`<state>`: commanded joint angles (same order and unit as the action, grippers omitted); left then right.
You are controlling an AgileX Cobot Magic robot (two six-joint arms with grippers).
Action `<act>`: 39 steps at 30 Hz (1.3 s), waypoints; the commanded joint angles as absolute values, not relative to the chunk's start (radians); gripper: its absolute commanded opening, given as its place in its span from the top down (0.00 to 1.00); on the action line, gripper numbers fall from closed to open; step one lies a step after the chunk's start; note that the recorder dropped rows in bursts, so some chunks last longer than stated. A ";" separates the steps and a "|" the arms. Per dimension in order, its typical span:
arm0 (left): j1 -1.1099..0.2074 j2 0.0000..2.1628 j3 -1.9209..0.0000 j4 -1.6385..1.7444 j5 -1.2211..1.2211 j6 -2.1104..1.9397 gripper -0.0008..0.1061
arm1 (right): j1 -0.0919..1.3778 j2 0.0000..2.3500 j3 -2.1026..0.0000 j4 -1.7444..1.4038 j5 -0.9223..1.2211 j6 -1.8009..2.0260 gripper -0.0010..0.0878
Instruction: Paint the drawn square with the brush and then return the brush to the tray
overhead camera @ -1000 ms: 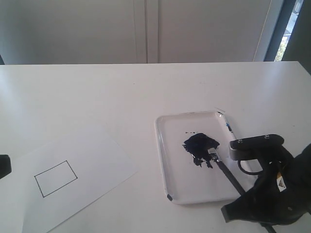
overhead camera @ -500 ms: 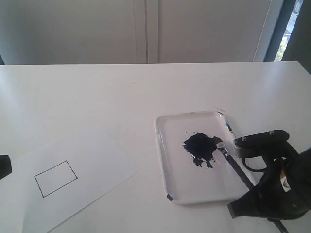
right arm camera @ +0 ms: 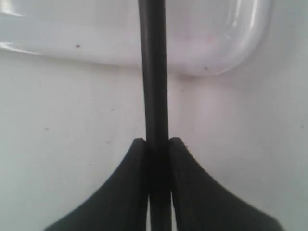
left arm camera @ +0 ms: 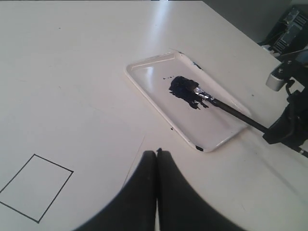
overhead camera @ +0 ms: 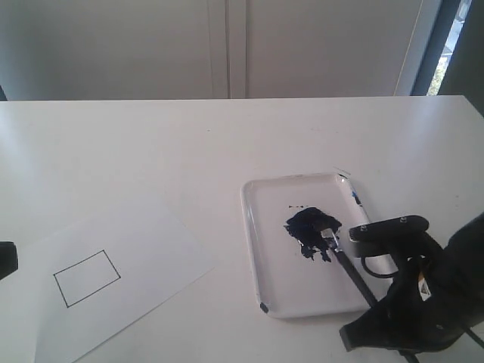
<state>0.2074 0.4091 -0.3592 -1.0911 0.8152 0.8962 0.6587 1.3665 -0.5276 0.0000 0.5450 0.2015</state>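
exterior view: since half a second ago the long thin black-handled brush [overhead camera: 349, 271] with its silver ferrule has swung back from the right edge of the dark navy paint blotch [overhead camera: 310, 225] so that its bristles now sit in the blotch's lower right part, and the black right gripper [overhead camera: 376, 306] has shifted left with it. the glossy white rounded tray [overhead camera: 249, 227] with its raised rim has not moved on the white table [overhead camera: 151, 144]. the drawn square [overhead camera: 87, 278], a small tilted outline of thin black lines with a white inside, lies as before on the flat white paper sheet [overhead camera: 144, 242], well apart from the tray to its left. nothing lies on the table between sheet and tray. the handle slants down from the blotch over the tray's near right corner into the right gripper. left wrist view: the left gripper [left arm camera: 157, 156] hangs over the table with its two dark jaws pressed together and nothing between them; the drawn square [left arm camera: 36, 187] is to one side of it, the tray [left arm camera: 144, 79] further off, and the brush [left arm camera: 231, 108] runs from the paint blotch [left arm camera: 182, 86] out over the rim to the right gripper [left arm camera: 272, 134]. right wrist view: the right gripper [right arm camera: 157, 144] has its jaws closed tight on the black handle of the brush [right arm camera: 153, 72], which runs on over the table [right arm camera: 72, 106] and across the rim of the tray [right arm camera: 216, 43].
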 joint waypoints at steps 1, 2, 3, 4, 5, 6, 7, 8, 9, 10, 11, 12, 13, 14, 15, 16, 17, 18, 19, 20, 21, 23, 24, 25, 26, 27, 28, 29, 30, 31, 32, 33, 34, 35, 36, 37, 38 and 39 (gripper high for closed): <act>0.207 0.409 -0.359 -1.091 0.813 0.896 0.99 | 0.659 1.351 -0.528 0.000 0.550 0.201 0.99; 0.207 0.409 -0.359 -1.091 0.809 0.896 0.99 | 0.659 1.335 -0.528 0.000 0.555 0.201 0.99; 0.207 0.409 -0.359 -1.091 0.804 0.896 0.99 | 0.659 1.322 -0.528 0.000 0.560 0.201 0.99; 0.207 0.409 -0.359 -1.091 0.799 0.896 0.99 | 0.659 1.305 -0.528 -0.008 0.564 0.204 0.99; 0.207 0.409 -0.359 -1.093 0.797 0.896 0.99 | 0.659 1.291 -0.528 -0.016 0.571 0.206 0.99; 0.207 0.409 -0.359 -1.093 0.797 0.896 0.99 | 0.659 1.280 -0.528 -0.020 0.574 0.206 0.99; 0.207 0.409 -0.359 -1.093 0.797 0.896 0.99 | 0.659 1.270 -0.528 -0.023 0.577 0.208 0.99; 0.207 0.409 -0.359 -1.093 0.799 0.896 0.99 | 0.659 1.263 -0.528 -0.030 0.577 0.214 0.99; 0.207 0.409 -0.359 -1.093 0.801 0.896 0.99 | 0.659 1.258 -0.528 -0.037 0.577 0.226 0.99; 0.207 0.409 -0.359 -1.093 0.801 0.896 0.99 | 0.659 1.259 -0.528 -0.043 0.577 0.238 0.99; 0.207 0.409 -0.359 -1.093 0.801 0.896 0.99 | 0.659 1.259 -0.528 -0.043 0.579 0.238 0.99; 0.207 0.409 -0.359 -1.093 0.801 0.896 0.99 | 0.659 1.259 -0.528 -0.043 0.582 0.238 0.99; 0.207 0.409 -0.359 -1.093 0.796 0.896 0.99 | 0.659 1.259 -0.528 -0.039 0.589 0.238 0.99; 0.207 0.409 -0.359 -1.093 0.786 0.897 0.99 | 0.659 1.259 -0.528 -0.037 0.596 0.230 0.99; 0.207 0.409 -0.359 -1.091 0.777 0.906 0.99 | 0.659 1.259 -0.528 -0.034 0.606 0.222 0.99; 0.207 0.409 -0.359 -1.091 0.772 0.924 0.99 | 0.659 1.259 -0.528 -0.023 0.615 0.202 0.99; 0.207 0.409 -0.359 -1.091 0.769 0.942 0.99 | 0.659 1.259 -0.528 0.000 0.620 0.166 0.99; 0.207 0.409 -0.359 -1.087 0.765 0.962 0.99 | 0.659 1.259 -0.528 0.031 0.625 0.122 0.99; 0.207 0.409 -0.359 -1.080 0.757 0.976 0.99 | 0.659 1.259 -0.528 0.075 0.627 0.071 0.99; 0.207 0.409 -0.359 -1.070 0.747 0.980 0.99 | 0.659 1.259 -0.528 0.129 0.627 0.019 0.99; 0.207 0.409 -0.359 -1.053 0.734 0.982 0.99 | 0.659 1.259 -0.528 0.169 0.627 -0.026 0.99; 0.207 0.414 -0.359 -1.005 0.709 0.982 0.99 | 0.659 1.259 -0.528 0.220 0.624 -0.083 0.99; 0.207 0.436 -0.359 -0.978 0.695 0.980 0.99 | 0.665 1.259 -0.528 0.253 0.622 -0.121 0.99; 0.207 0.452 -0.359 -0.978 0.687 0.980 0.99 | 0.671 1.259 -0.531 0.267 0.622 -0.133 0.99; 0.207 0.487 -0.359 -0.978 0.662 0.980 0.99 | 0.690 1.259 -0.543 0.286 0.635 -0.157 0.99; 0.207 0.503 -0.359 -0.978 0.649 0.985 0.99 | 0.703 1.259 -0.554 0.303 0.642 -0.180 0.99; 0.207 0.546 -0.361 -0.978 0.625 0.998 0.99 | 0.728 1.259 -0.580 0.339 0.654 -0.220 0.99; 0.207 0.563 -0.363 -0.978 0.618 0.998 0.99 | 0.741 1.259 -0.598 0.350 0.656 -0.225 0.99; 0.207 0.603 -0.363 -0.978 0.618 1.020 0.99 | 0.771 1.259 -0.634 0.363 0.661 -0.225 0.99; 0.207 0.631 -0.363 -0.978 0.618 1.044 0.99 | 0.797 1.259 -0.674 0.365 0.679 -0.225 0.99; 0.207 0.655 -0.371 -0.976 0.623 1.068 0.98 | 0.816 1.261 -0.703 0.365 0.696 -0.225 0.99; 0.207 0.683 -0.385 -0.956 0.632 1.073 0.93 | 0.842 1.261 -0.741 0.365 0.716 -0.225 0.99; 0.207 0.706 -0.400 -0.926 0.644 1.071 0.87 | 0.861 1.265 -0.771 0.365 0.726 -0.227 0.99; 0.207 0.737 -0.417 -0.888 0.661 1.061 0.79 | 0.887 1.273 -0.810 0.365 0.735 -0.229 0.99; 0.207 0.760 -0.431 -0.858 0.676 1.038 0.73 | 0.901 1.282 -0.830 0.365 0.740 -0.229 0.99; 0.207 0.789 -0.443 -0.809 0.697 1.009 0.67 | 0.926 1.301 -0.868 0.365 0.762 -0.229 0.99; 0.207 0.812 -0.450 -0.767 0.706 0.981 0.65 | 0.943 1.313 -0.891 0.365 0.776 -0.232 0.99; 0.207 0.835 -0.450 -0.731 0.704 0.965 0.65 | 0.966 1.341 -0.918 0.365 0.781 -0.234 0.99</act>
<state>0.2074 0.8347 -0.4499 -0.7314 0.7037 0.9654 0.9662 1.3409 -0.9183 0.3649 0.7811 -0.2339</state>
